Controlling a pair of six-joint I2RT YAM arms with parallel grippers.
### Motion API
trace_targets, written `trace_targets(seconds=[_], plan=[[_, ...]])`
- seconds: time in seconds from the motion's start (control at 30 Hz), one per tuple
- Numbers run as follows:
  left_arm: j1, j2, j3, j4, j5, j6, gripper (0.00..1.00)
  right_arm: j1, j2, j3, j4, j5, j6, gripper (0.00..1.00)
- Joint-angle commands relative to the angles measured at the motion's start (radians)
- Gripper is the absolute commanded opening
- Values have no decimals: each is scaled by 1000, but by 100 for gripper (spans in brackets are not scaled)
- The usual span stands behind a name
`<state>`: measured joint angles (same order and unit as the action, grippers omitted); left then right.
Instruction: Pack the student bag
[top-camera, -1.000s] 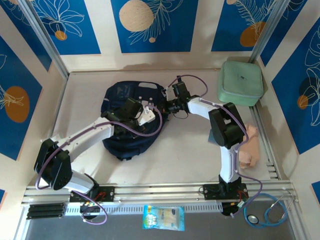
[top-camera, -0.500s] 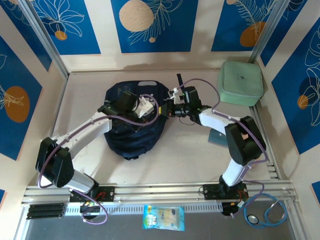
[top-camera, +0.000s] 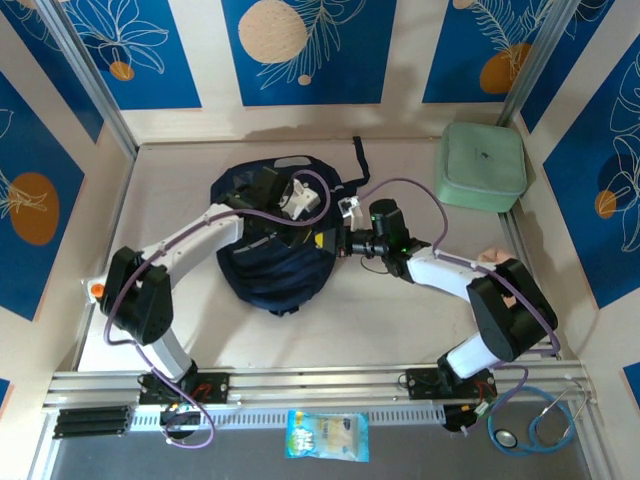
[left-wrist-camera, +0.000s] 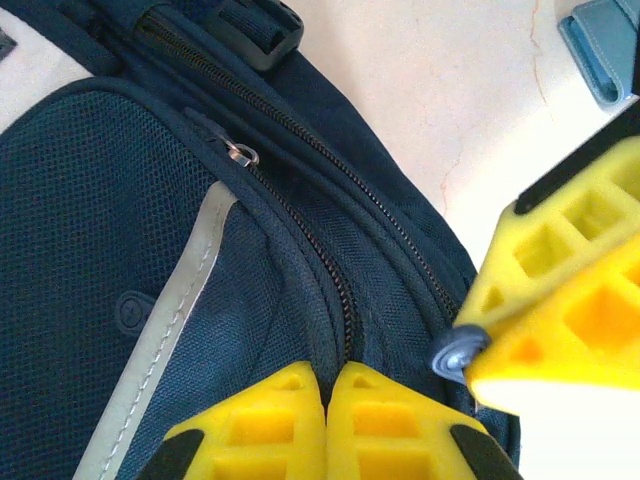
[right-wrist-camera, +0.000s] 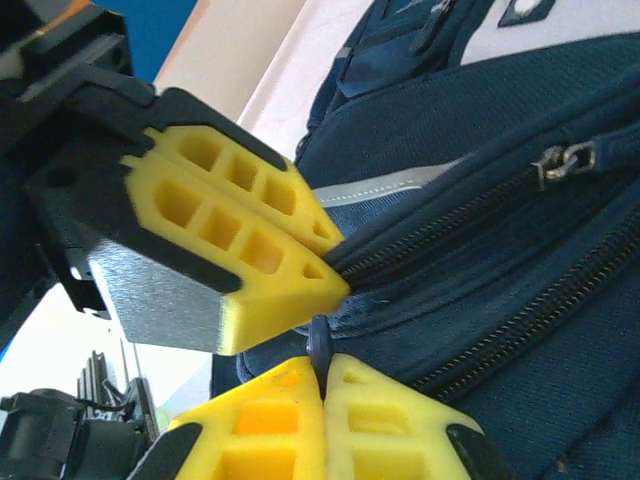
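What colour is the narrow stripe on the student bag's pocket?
Light grey, on the navy student bag; the stripe shows best in the left wrist view.

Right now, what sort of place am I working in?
Probably a staged robot test booth: blue printed wall panels, an aluminium mounting rail along the near edge, and the student bag on a pale tabletop.

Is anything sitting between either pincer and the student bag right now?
Nothing visible. The left pincer is shut with its tips against the student bag at its zipper seam, and the right pincer is shut on a small navy tab of the bag right beside it.
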<state>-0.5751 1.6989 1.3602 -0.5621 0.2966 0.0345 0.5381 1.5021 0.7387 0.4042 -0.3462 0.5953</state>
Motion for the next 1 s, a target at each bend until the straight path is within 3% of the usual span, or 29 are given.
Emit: trace_targets(seconds=[0.0, 0.47, 0.63, 0.87, 0.97], plan=[[15, 44, 72, 100, 57, -54, 4, 52, -54, -15, 47, -12, -19, 0], [17, 155, 190, 127, 125, -173, 3, 345, -20, -37, 13, 391, -189, 0], [27, 147, 190, 139, 125, -184, 3, 399, -5, -58, 29, 502, -151, 1], [50, 124, 171, 148, 135, -185, 3, 379, -165, -129, 12, 599, -101, 37], [52, 118, 166, 145, 131, -171, 3, 324, -231, -161, 2, 571, -47, 42]])
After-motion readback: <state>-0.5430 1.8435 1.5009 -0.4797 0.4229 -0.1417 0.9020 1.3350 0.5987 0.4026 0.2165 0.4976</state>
